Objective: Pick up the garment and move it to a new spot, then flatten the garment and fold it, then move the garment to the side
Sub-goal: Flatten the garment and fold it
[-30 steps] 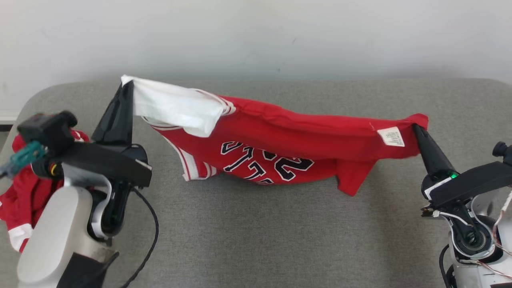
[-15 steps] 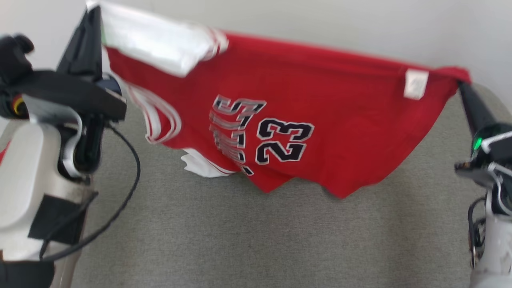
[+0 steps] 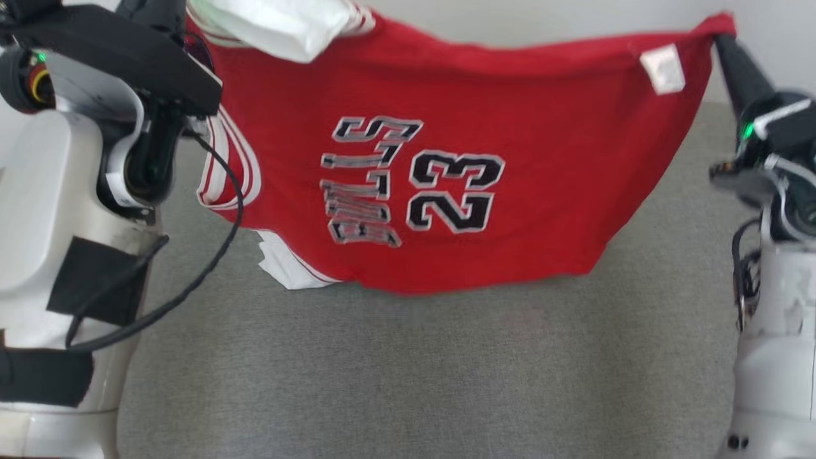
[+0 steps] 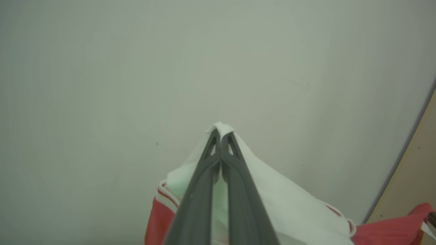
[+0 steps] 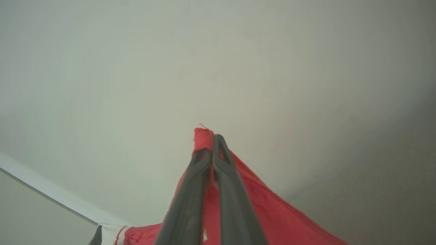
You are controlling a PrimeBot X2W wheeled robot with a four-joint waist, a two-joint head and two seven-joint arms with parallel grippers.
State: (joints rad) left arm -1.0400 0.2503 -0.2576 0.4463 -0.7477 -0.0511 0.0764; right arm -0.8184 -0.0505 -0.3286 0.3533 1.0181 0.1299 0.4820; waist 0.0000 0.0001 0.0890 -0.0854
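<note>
Garment (image 3: 510,115) — a red jersey with a dark "23" (image 3: 456,191) and lettering on it — hangs stretched across the upper half of the head view, spread between the two arms above a grey fabric-covered table (image 3: 408,382). Its lower edge hangs close to the table; whether it touches I cannot tell. A plain pale wall (image 4: 102,68) rises behind, and a tan panel (image 4: 419,163) shows at the right edge of the left wrist view. A white care label (image 3: 663,69) sits near the garment's upper right corner, and a white flap (image 3: 280,25) folds over its upper left. A black cable (image 3: 217,255) loops from the left arm in front of the striped armhole. At the upper left of the head view the left gripper (image 4: 219,134) has its fingers pressed together on the white corner; at the upper right the right gripper (image 5: 212,139) has its fingers clamped on the red corner.
</note>
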